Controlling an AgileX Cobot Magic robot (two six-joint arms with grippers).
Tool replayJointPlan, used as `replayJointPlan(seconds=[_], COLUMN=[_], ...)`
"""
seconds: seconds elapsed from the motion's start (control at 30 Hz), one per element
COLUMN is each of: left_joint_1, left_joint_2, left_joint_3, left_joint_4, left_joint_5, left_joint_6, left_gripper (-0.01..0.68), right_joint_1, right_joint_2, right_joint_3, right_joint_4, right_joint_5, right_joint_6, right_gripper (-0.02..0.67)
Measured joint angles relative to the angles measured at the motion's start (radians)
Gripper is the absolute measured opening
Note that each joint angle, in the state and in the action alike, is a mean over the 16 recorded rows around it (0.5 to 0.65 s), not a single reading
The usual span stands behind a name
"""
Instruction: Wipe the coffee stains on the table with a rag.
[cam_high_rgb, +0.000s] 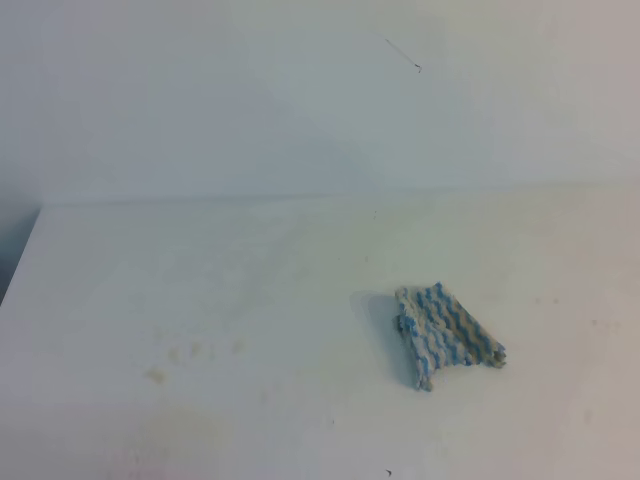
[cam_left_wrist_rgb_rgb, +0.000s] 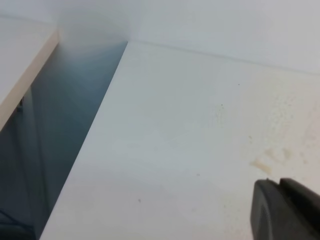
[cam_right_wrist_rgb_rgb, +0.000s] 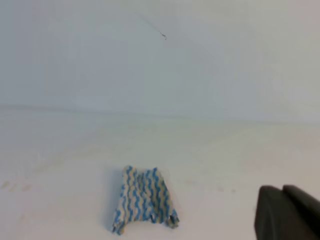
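The rag, blue-and-white zigzag cloth, lies crumpled on the white table, right of centre; it also shows in the right wrist view. The coffee stains are faint tan blots at the front left, seen closer in the left wrist view. My left gripper hovers just short of those stains, fingers pressed together, holding nothing. My right gripper is shut and empty, to the right of the rag and nearer the camera. Neither gripper appears in the exterior high view.
A pale wall rises behind the table, with a small dark mark on it. The table's left edge drops into a dark gap beside another white surface. Faint smudges dot the tabletop.
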Motion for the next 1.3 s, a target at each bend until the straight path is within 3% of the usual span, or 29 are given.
replayJointPlan(seconds=[0.27, 0.63, 0.87, 1.13, 1.3], left_joint_1=[0.000, 0.000, 0.000, 0.000, 0.000], left_joint_2=[0.002, -0.005, -0.008, -0.012, -0.015], left_joint_3=[0.000, 0.000, 0.000, 0.000, 0.000], left_joint_4=[0.000, 0.000, 0.000, 0.000, 0.000], left_joint_5=[0.000, 0.000, 0.000, 0.000, 0.000], left_joint_6=[0.000, 0.000, 0.000, 0.000, 0.000], left_gripper=[0.001, 0.001, 0.001, 0.001, 0.001], right_joint_1=[-0.022, -0.176, -0.242, -0.235, -0.218], right_joint_2=[-0.179, -0.322, -0.340, -0.343, -0.345], right_joint_3=[0.216, 0.491, 0.553, 0.577, 0.580], right_joint_4=[-0.065, -0.143, -0.218, -0.364, -0.424], right_joint_5=[-0.134, -0.362, -0.324, -0.258, -0.234], right_joint_6=[-0.002, 0.009, 0.122, 0.295, 0.324], right_gripper=[-0.003, -0.003, -0.003, -0.003, -0.004])
